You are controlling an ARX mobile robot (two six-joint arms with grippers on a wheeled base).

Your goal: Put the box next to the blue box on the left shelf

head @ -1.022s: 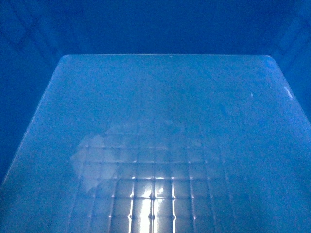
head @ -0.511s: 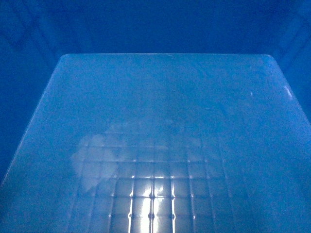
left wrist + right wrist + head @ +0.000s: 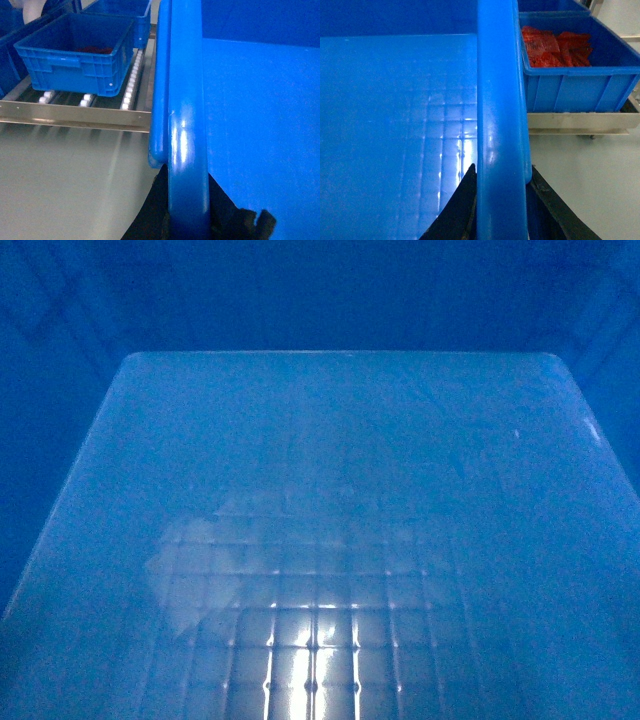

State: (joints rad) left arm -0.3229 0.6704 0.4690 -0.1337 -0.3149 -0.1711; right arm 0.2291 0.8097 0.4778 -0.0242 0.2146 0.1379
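Between both hands, box (image 3: 330, 500) unmoved.

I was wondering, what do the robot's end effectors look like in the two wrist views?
Little shows. The left end effector appears as matte black fingers, dark and plain. The right end effector has black, tapering, blade-like fingers. No cables or markings are visible, and neither arm appears in the head view.

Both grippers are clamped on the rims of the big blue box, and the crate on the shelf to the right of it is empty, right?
Not quite. The right wrist view shows the crate on the shelf holds red packets. The rest stands: left gripper and right gripper each clamp a rim of the big blue box.
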